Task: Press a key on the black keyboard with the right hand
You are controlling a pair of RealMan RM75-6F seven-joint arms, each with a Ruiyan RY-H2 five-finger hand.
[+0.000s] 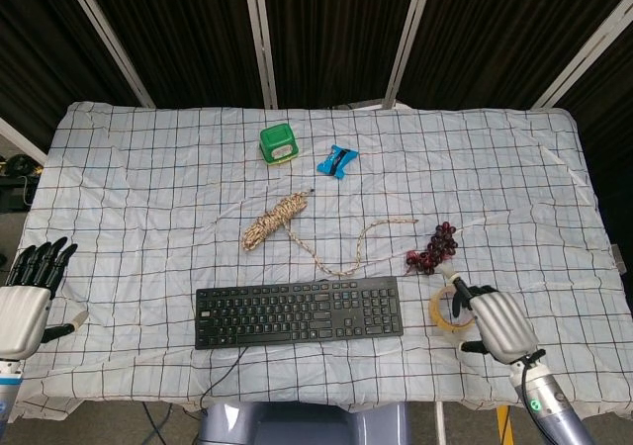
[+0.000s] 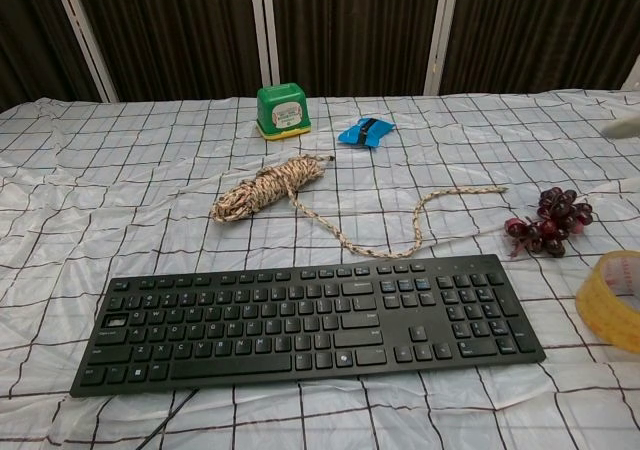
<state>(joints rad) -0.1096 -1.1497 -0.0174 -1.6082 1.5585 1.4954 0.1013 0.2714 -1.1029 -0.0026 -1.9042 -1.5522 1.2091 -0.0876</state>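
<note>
The black keyboard (image 1: 299, 311) (image 2: 310, 320) lies flat near the table's front edge, its cable running off the front. My right hand (image 1: 492, 324) hovers just to its right, over the right side of the yellow tape roll (image 1: 447, 307). I see its silver back, and its dark fingers (image 1: 462, 290) are foreshortened, so their pose is unclear. It touches no key. A pale blur (image 2: 626, 120) at the chest view's right edge may be part of it. My left hand (image 1: 26, 302) rests at the far left edge, fingers straight and holding nothing.
Behind the keyboard lie a coiled rope (image 1: 275, 220) with a loose tail, a bunch of dark grapes (image 1: 435, 247), a green box (image 1: 279, 142) and a blue packet (image 1: 339, 160). The tape roll (image 2: 612, 300) sits right of the keyboard. A checked cloth (image 1: 148, 198) covers the table.
</note>
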